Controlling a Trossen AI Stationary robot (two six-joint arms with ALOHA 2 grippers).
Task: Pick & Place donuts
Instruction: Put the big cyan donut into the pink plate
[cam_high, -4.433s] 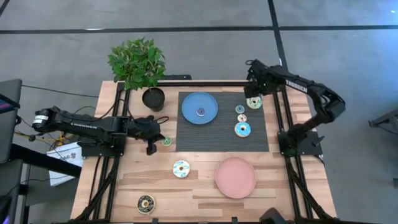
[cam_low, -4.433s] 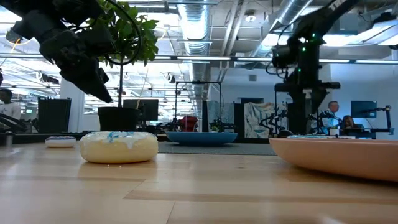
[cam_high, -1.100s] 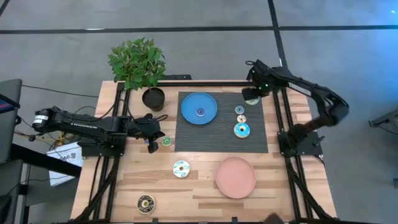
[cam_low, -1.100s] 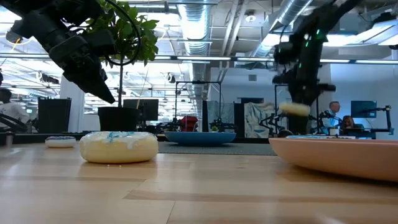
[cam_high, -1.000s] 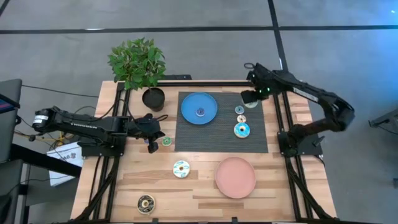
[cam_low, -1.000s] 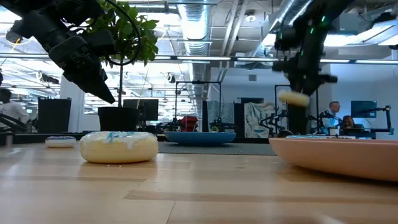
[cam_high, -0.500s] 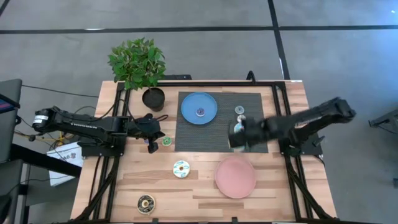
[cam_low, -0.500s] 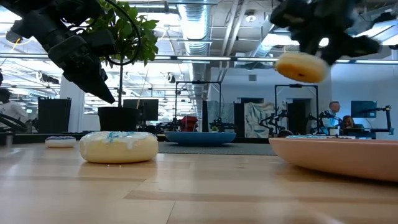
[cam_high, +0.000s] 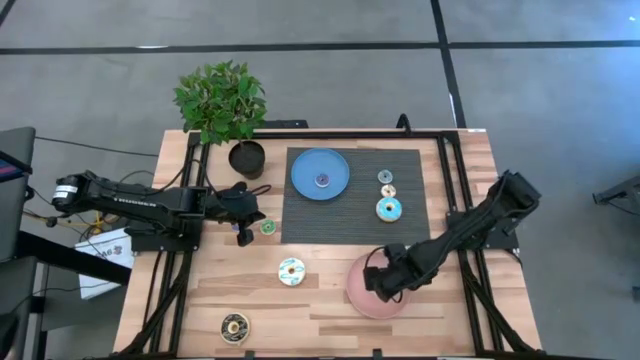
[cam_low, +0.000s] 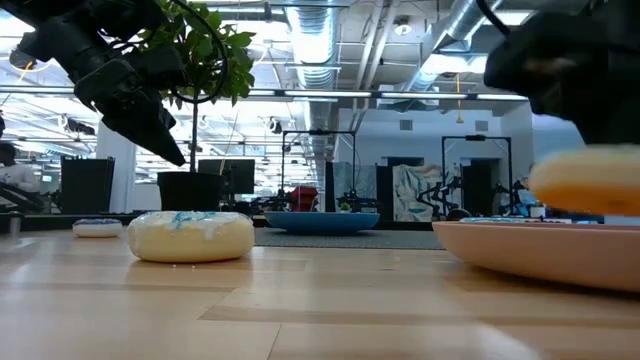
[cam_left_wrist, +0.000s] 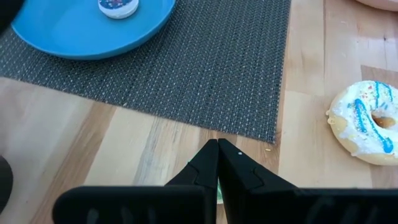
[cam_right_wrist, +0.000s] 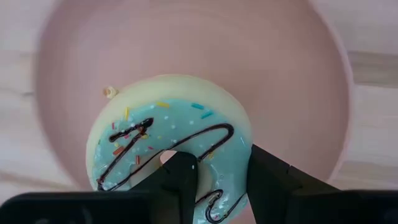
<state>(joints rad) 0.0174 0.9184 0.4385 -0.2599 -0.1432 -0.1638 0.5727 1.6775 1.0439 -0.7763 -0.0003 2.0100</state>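
1 donut is in the right claw, and it hangs directly over the pink plate, so the coming move looks like a short straight drop. The right wrist view shows the 2 fingers pinching the ring's near edge, one finger through the centre hole and the other outside the rim, with the rest of the ring reaching forward from the claw over the middle of the plate. In the low view the donut floats just above the plate's rim, not yet touching it. The right arm is plainly the nearer one; the left claw sits well apart at the table's left side, fingers pressed together in its wrist view and holding nothing.

The held donut is cream-coloured with pale blue icing, a thin dark squiggle across it and a scatter of coloured sprinkles. A small crumb-like speck lies on the plate just beside it.

The other donuts are still scattered: a cream one with blue stripes on the bare wood, a dark one near the front edge, a light blue one on the grey mat, and a tiny one on the blue plate.
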